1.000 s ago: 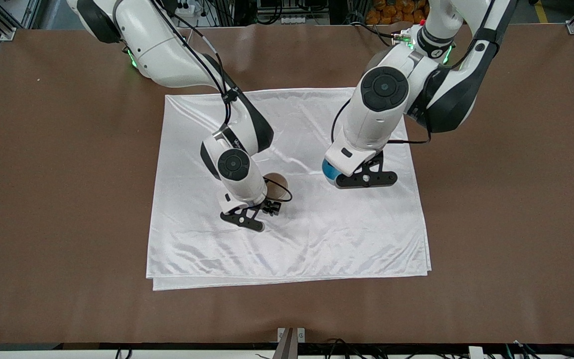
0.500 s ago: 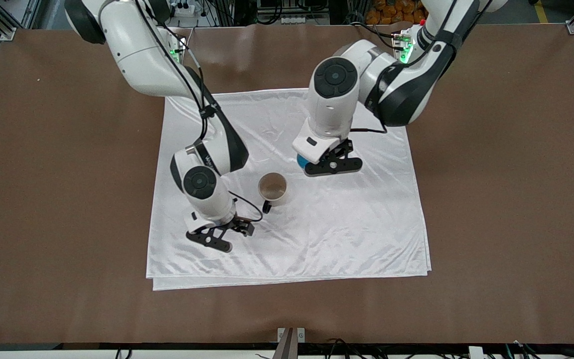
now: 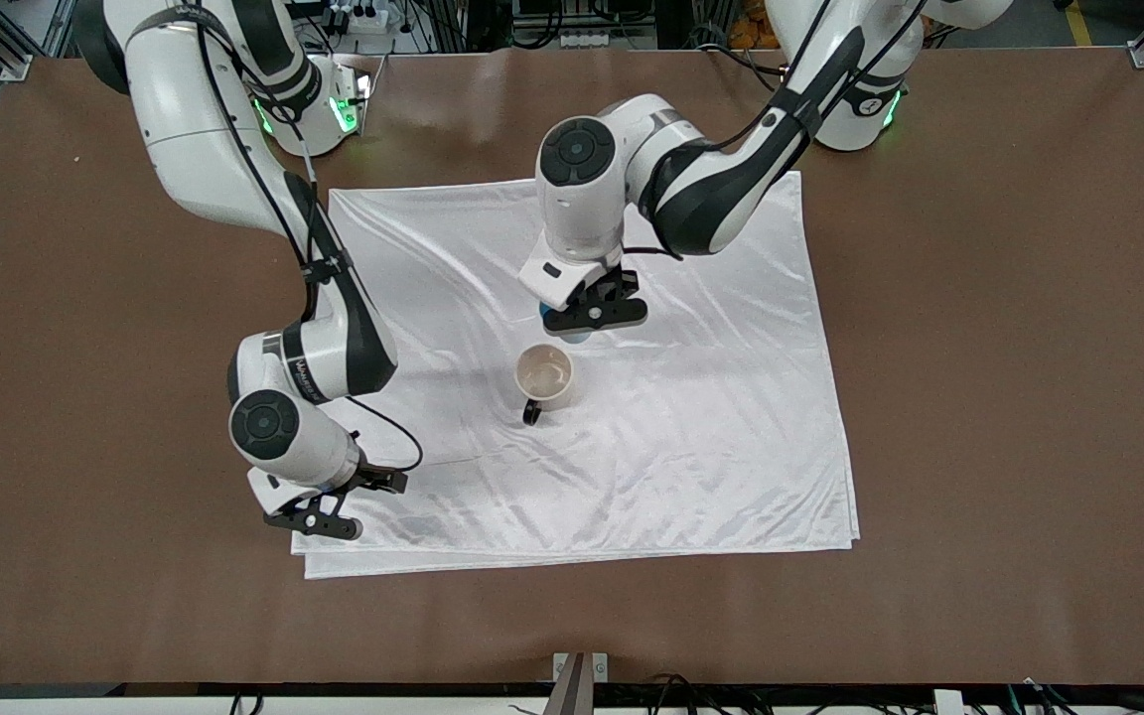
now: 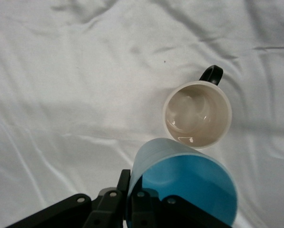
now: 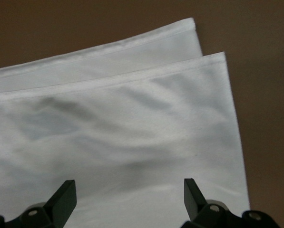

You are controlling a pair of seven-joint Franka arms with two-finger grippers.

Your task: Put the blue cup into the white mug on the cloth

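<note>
The left gripper (image 3: 587, 323), jaws clamped on the handleless light-blue cup (image 4: 184, 183), has swung in over the shiny white satin cloth (image 3: 711, 427) beside the cream black-handled mug (image 3: 544, 376); the right gripper (image 3: 319, 516), jaws wide and empty, has withdrawn to the cloth's near corner, freeing the mug for insertion.

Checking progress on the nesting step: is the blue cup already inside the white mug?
No: the white mug stands empty on the cloth, while the left hand holds the blue cup beside it.
</note>
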